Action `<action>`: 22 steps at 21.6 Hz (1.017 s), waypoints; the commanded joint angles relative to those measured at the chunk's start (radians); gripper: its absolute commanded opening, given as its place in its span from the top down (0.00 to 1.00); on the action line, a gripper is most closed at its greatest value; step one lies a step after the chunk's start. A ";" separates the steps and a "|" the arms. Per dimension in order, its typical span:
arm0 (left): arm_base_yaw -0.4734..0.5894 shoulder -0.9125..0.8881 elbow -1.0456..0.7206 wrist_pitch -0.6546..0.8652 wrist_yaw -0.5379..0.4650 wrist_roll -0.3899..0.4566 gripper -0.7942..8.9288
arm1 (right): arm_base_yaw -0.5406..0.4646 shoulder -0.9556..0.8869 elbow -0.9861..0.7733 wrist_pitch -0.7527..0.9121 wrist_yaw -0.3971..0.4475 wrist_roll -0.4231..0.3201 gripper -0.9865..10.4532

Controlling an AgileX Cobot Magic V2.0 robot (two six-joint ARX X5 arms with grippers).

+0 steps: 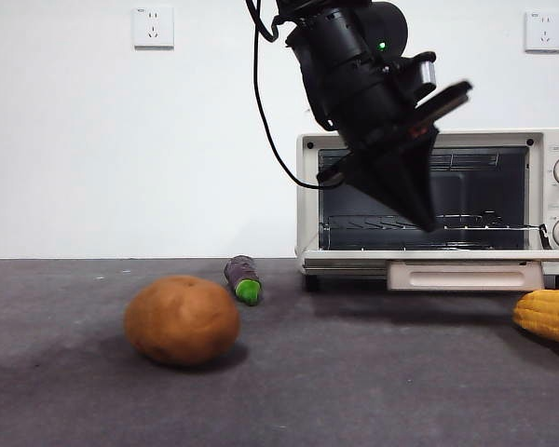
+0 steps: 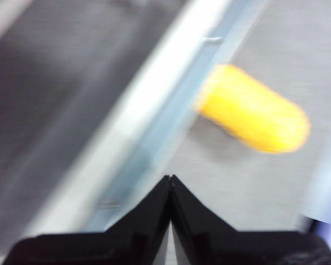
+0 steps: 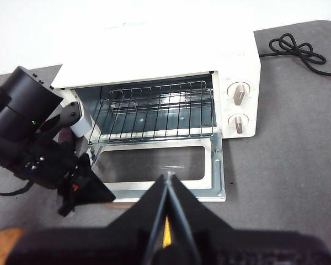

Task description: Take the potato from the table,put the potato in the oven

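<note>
Potato [image 1: 182,319] on table [image 1: 354,391] — oven [image 1: 438,200] lettering unreadable

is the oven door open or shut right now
Open. The oven door is folded down flat, and its wire rack shows, with nothing on it.

1. No words, brand names or numbers can be read anywhere in these pictures.
2. The oven [image 1: 438,205] has a faint grey mark on its top in the right wrist view, but it is too small and pale to read.
3. Tiny marks sit around its two knobs [image 3: 240,93], also too small to read.
</note>
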 commanded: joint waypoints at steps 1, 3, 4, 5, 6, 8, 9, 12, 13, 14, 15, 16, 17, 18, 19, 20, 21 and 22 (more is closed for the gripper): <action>-0.001 -0.018 -0.002 -0.005 0.071 -0.003 0.93 | 0.001 -0.001 0.003 0.005 0.003 -0.014 0.91; -0.003 -0.065 0.002 -0.006 0.076 -0.003 0.93 | 0.001 0.000 0.003 0.000 0.000 -0.015 0.91; -0.003 -0.097 0.002 -0.010 0.075 -0.003 0.93 | 0.001 0.000 0.003 -0.015 0.000 -0.015 0.91; -0.003 -0.131 0.002 -0.014 0.075 -0.003 0.93 | 0.001 0.002 0.003 -0.033 -0.001 -0.012 0.91; -0.003 -0.172 0.002 -0.020 0.075 -0.003 0.93 | 0.001 0.008 0.003 -0.037 0.000 -0.010 0.91; -0.002 -0.257 0.002 -0.029 0.072 -0.002 0.93 | 0.001 0.028 0.003 -0.043 -0.022 -0.010 0.91; -0.002 -0.303 0.002 -0.036 0.071 0.000 0.93 | 0.001 0.041 0.003 -0.041 -0.067 -0.010 0.91; -0.002 -0.403 0.002 -0.065 0.030 0.020 0.93 | 0.001 0.079 0.003 -0.029 -0.235 -0.011 0.91; -0.002 -0.436 0.002 -0.081 -0.003 0.027 0.93 | 0.001 0.095 0.003 -0.017 -0.298 -0.010 0.91; -0.002 -0.470 0.002 -0.101 -0.036 0.034 0.93 | 0.001 0.105 0.003 -0.005 -0.345 -0.010 0.91; -0.002 -0.504 0.002 -0.124 -0.077 0.039 0.93 | 0.001 0.118 0.003 0.014 -0.389 -0.002 0.91; -0.002 -0.540 0.002 -0.148 -0.114 0.040 0.93 | 0.001 0.129 0.003 0.038 -0.414 0.017 0.91; -0.002 -0.570 0.002 -0.167 -0.146 0.041 0.93 | 0.003 0.139 0.003 0.060 -0.424 0.035 0.91; -0.002 -0.603 0.002 -0.189 -0.178 0.041 0.93 | 0.011 0.150 0.003 0.087 -0.430 0.055 0.91; 0.000 -0.639 0.002 -0.211 -0.211 0.041 0.93 | 0.024 0.161 0.003 0.115 -0.436 0.073 0.91; 0.000 -0.666 0.002 -0.226 -0.237 0.041 0.93 | 0.039 0.171 0.003 0.138 -0.439 0.091 0.91; 0.000 -0.701 0.002 -0.243 -0.270 0.040 0.93 | 0.060 0.182 0.003 0.166 -0.439 0.112 0.91; 0.000 -0.732 0.002 -0.252 -0.303 0.039 0.93 | 0.086 0.195 0.003 0.193 -0.437 0.131 0.91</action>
